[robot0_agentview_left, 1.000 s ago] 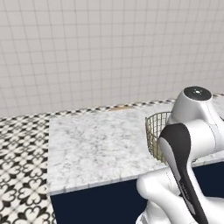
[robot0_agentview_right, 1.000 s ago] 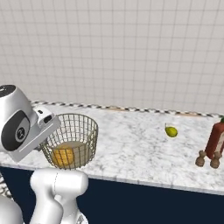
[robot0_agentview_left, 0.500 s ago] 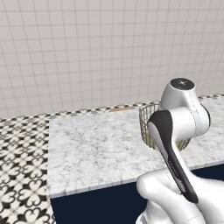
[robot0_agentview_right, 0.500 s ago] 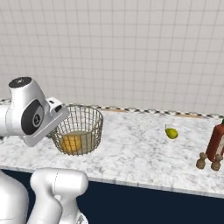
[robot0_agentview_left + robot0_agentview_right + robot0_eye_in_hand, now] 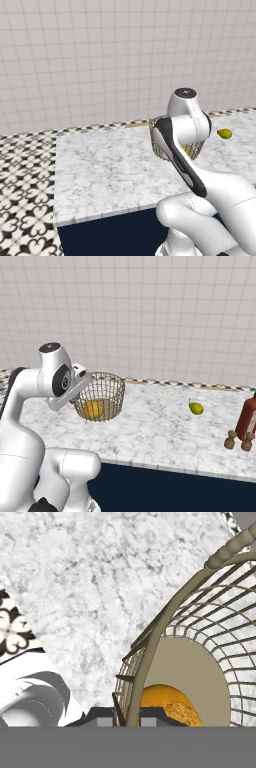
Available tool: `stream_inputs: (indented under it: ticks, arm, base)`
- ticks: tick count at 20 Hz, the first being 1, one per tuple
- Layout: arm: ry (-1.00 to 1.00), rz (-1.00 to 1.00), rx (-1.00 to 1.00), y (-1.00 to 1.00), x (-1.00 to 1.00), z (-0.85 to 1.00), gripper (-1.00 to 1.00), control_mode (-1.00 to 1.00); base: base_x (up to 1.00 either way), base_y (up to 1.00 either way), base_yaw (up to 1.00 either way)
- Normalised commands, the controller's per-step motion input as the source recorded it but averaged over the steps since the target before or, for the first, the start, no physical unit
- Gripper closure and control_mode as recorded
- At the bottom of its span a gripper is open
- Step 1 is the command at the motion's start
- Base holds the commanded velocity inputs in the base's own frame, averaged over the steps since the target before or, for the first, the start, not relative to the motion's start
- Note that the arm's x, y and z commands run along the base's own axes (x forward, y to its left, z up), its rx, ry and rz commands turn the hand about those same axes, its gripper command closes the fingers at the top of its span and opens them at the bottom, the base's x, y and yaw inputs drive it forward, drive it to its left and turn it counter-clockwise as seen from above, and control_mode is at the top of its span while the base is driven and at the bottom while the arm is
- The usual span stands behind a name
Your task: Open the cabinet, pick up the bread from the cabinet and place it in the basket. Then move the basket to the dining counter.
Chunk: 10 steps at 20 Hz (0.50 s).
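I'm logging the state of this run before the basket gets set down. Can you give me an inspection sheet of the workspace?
Surface: white marble dining counter, grey veins, navy base.
Job's things: basket over the counter's left part in the right base view; bread inside on its beige bottom.
Clutter: yellow-green fruit; red bottle; two small brown shakers.
Grippers: tool shut on the basket rim.
Cables: nothing seen.
Surroundings: tiled wall; patterned black-and-white floor.
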Motion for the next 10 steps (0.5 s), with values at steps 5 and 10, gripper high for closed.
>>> stream_inputs:
  ticks: [5,10]
  arm:
    - [0.0,0.0,0.0,0.0,0.34,-0.64,1.0,-1.0]
    - [-0.01,0.0,0.0,0.0,0.21,-0.71,1.0,-1.0]
  base:
    - [0.0,0.0,0.0]
    - [0.0,0.0,0.0]
